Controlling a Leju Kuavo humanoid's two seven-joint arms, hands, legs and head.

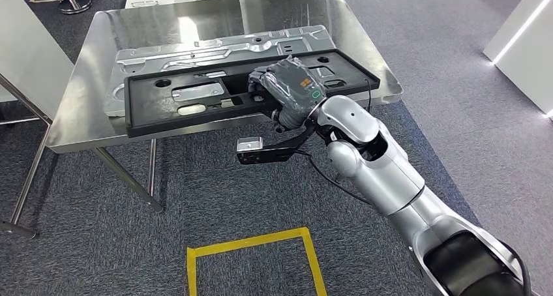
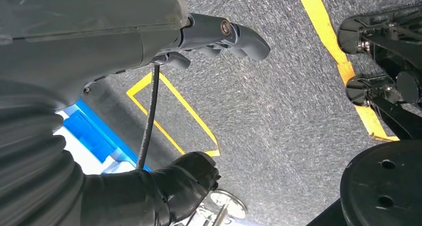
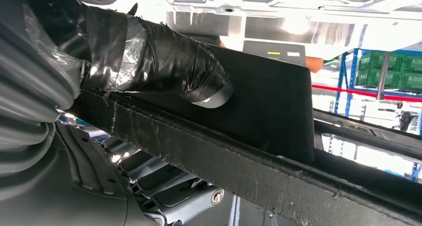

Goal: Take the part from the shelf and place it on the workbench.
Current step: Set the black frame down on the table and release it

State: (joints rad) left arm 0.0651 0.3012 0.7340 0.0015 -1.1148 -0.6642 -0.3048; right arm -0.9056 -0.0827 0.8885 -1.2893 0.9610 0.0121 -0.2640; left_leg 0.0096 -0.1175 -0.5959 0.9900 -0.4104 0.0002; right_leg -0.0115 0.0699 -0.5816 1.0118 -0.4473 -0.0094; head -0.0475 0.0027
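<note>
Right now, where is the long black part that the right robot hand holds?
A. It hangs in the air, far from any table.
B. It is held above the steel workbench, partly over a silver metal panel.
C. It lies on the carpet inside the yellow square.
B: in the head view the black part is held above the workbench, overlapping the silver panel, and the right robot hand grips its near edge.

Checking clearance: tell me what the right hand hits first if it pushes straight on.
Probably the silver metal panel lying just beyond the black part that the right hand grips; depth is unclear.
</note>
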